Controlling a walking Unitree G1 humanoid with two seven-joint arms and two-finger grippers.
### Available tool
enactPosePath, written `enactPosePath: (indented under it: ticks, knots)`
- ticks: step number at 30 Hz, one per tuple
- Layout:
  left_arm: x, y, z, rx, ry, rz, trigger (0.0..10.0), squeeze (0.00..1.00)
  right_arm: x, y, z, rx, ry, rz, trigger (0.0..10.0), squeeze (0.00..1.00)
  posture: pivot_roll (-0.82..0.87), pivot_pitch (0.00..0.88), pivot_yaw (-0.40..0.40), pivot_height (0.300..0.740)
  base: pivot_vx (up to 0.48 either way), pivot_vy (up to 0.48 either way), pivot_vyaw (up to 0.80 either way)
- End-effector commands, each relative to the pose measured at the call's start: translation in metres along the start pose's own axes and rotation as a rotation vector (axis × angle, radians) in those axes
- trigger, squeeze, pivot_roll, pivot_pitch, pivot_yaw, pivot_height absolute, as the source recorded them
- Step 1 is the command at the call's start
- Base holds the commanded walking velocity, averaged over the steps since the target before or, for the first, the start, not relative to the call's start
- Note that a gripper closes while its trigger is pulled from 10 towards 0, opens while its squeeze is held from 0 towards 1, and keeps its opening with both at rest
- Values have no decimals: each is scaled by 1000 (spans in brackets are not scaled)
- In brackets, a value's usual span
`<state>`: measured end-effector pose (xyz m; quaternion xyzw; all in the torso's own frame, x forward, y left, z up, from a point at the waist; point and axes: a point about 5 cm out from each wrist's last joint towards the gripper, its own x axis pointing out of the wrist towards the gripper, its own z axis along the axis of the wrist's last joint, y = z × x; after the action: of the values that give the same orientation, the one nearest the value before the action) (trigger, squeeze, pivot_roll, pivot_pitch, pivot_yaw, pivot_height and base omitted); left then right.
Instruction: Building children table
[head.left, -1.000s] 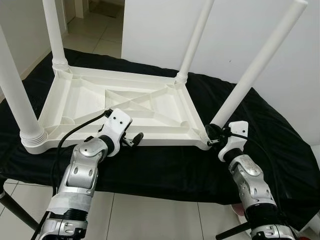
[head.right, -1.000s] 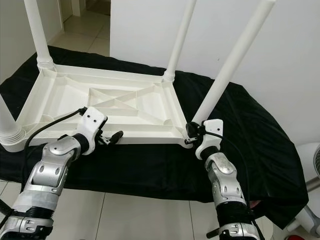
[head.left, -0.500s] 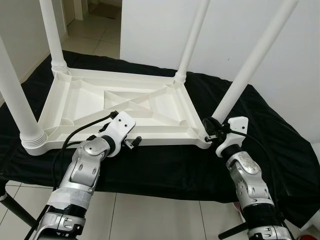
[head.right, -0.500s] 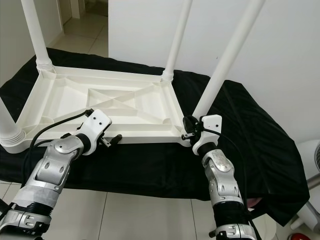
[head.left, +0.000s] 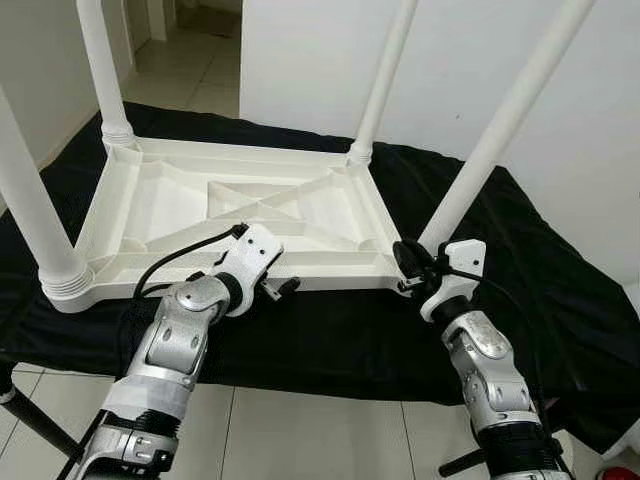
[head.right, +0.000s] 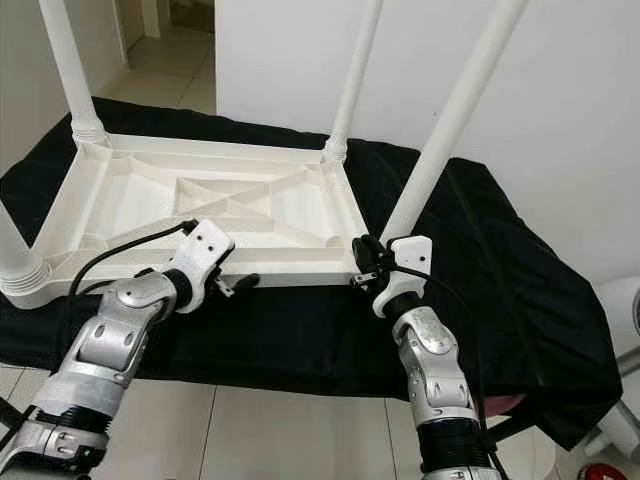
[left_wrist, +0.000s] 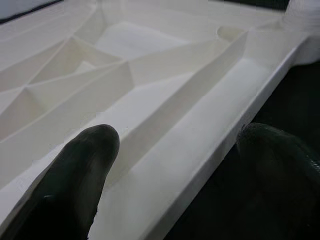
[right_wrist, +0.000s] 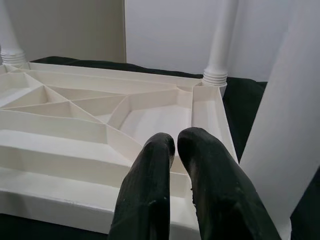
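Tabletop (head.left: 230, 205), moulded white plastic, lies upside down on black cloth (head.left: 540, 270), four legs up. Left gripper (head.left: 283, 288) straddles its near rim with fingers (left_wrist: 75, 170) spread, not gripping. Right gripper (head.right: 362, 262), fingers pressed together and empty, sits at the near corner beside a leg (head.right: 455, 115). Likely light, stiff, slippery: the ribbed rim looks the best place to grip.

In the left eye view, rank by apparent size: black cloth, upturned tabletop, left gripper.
1. black cloth
2. upturned tabletop
3. left gripper

The order is clear, though the tabletop hides part of the cloth.
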<state>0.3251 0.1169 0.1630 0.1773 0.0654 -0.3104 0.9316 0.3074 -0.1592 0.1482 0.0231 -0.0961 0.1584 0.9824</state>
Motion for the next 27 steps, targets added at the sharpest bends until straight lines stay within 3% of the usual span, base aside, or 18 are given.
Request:
enactPosePath:
  ticks: [1,7,13,22,27]
  knots:
    - [0,-4,3,-27,-36,-10,10000,0,-3,0,-1,9,13,-13,10000,0,20,0,-144,740,0,0,0]
    - [1,-7,-2,-7,-14,-20,10000,0,-5,8,-3,17,26,12,10000,0,20,0,-153,740,0,0,0]
    - [3,-8,-22,24,116,-13,10000,0,-8,21,-3,21,32,58,10000,0,16,0,-155,740,0,0,0]
    - [9,3,-33,-57,220,70,10000,0,-8,24,-5,26,39,55,10000,0,7,0,-146,740,0,0,0]
    - [10,5,-34,-58,231,82,10000,0,-8,24,-5,27,41,52,10000,0,6,0,-141,740,0,0,0]
